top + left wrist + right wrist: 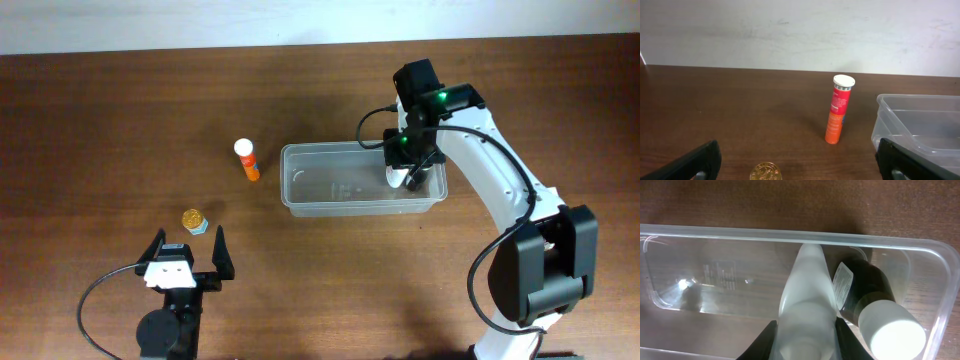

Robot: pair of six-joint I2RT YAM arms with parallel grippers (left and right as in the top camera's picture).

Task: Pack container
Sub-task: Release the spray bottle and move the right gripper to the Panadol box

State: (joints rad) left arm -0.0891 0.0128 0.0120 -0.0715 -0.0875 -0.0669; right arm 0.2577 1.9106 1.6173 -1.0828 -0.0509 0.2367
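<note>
The clear plastic container (pixel 340 208) sits mid-table and also shows in the left wrist view (pixel 925 120) and the right wrist view (pixel 715 231). My right gripper (pixel 408 172) is down inside its right end, shut on a white translucent bottle (pixel 807 290). The jaws (pixel 805 330) press on both sides of this bottle. A dark bottle with a white cap (pixel 865 287) stands in the container just right of it. My left gripper (pixel 190 240) is open and empty near the front left, its fingers (pixel 797 162) spread wide.
An orange tube with a white cap (pixel 247 160) stands upright left of the container, also in the left wrist view (pixel 838 110). A small gold-lidded jar (pixel 193 220) sits just ahead of the left gripper, also in the left wrist view (pixel 765 172).
</note>
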